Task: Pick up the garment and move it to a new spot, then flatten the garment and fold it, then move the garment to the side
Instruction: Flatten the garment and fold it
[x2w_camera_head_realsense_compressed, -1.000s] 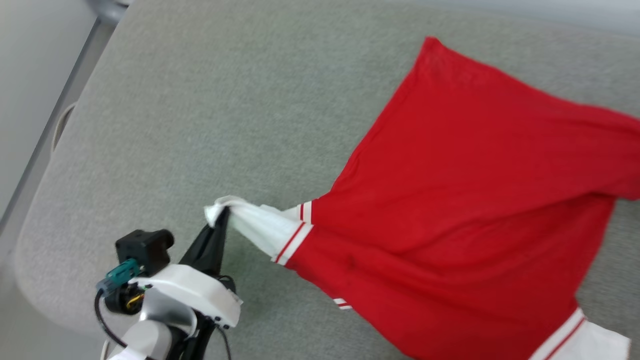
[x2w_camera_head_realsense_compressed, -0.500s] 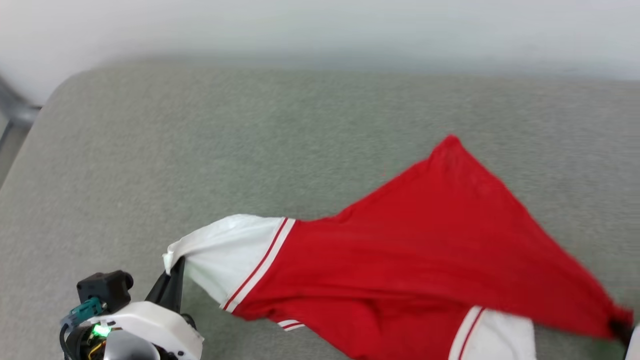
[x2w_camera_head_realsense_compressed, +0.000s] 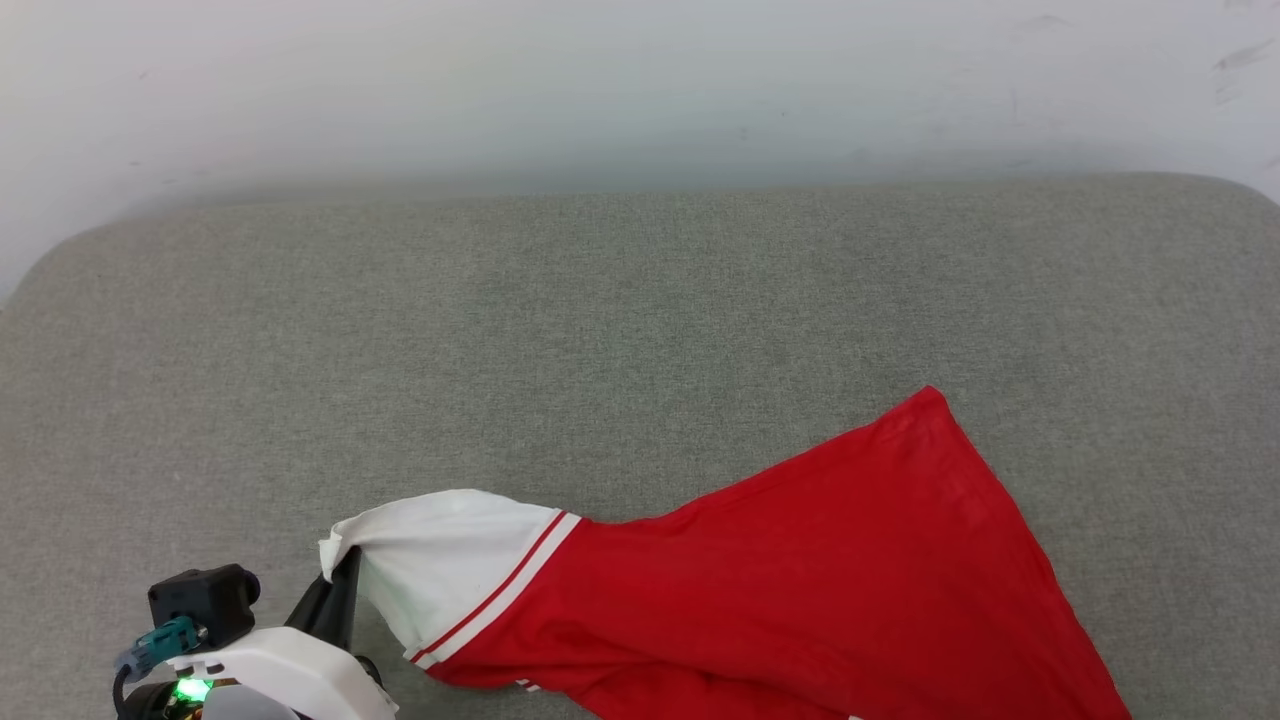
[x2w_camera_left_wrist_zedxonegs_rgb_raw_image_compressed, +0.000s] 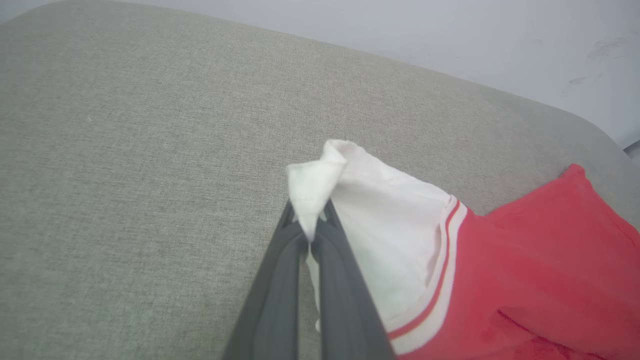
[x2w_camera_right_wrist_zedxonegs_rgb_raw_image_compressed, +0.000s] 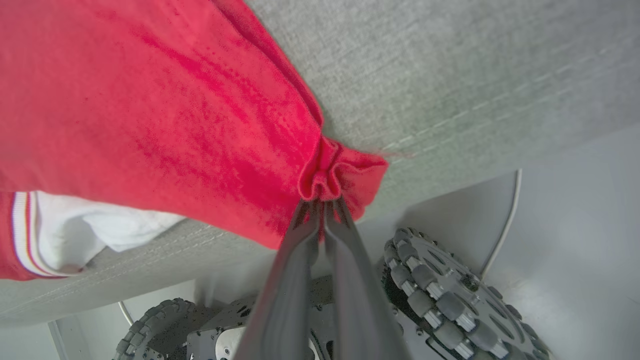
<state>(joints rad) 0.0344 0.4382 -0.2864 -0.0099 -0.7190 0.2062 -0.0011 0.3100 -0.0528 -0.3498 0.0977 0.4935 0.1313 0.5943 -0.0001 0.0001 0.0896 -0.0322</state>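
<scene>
Jaws on both arms are clamped on cloth: the left gripper (x2w_camera_left_wrist_zedxonegs_rgb_raw_image_compressed: 307, 227) pinches the tip of the white sleeve (x2w_camera_left_wrist_zedxonegs_rgb_raw_image_compressed: 385, 235), and the right gripper (x2w_camera_right_wrist_zedxonegs_rgb_raw_image_compressed: 322, 205) bites a bunched red corner of the shirt (x2w_camera_head_realsense_compressed: 800, 590). Over the last second the head camera swings up to face the wall (x2w_camera_head_realsense_compressed: 600, 90), so much of the apparent shift is the camera's own. Measured against the grey cushion (x2w_camera_head_realsense_compressed: 600, 320), though, the shirt does change place. Its far corner, which lay close to the cushion's back edge, now sits well short of it, and the body of the shirt lies along the near edge. The sleeve, a twisted rope a second ago, now opens into a broad white panel. In the right wrist view the held corner hangs at the cushion's front edge, above the robot's wheels (x2w_camera_right_wrist_zedxonegs_rgb_raw_image_compressed: 445, 290). This reads as the carry to a new spot nearly done. The cloth is stretched between the two grips but not flat, so spreading and folding are both still to come.
</scene>
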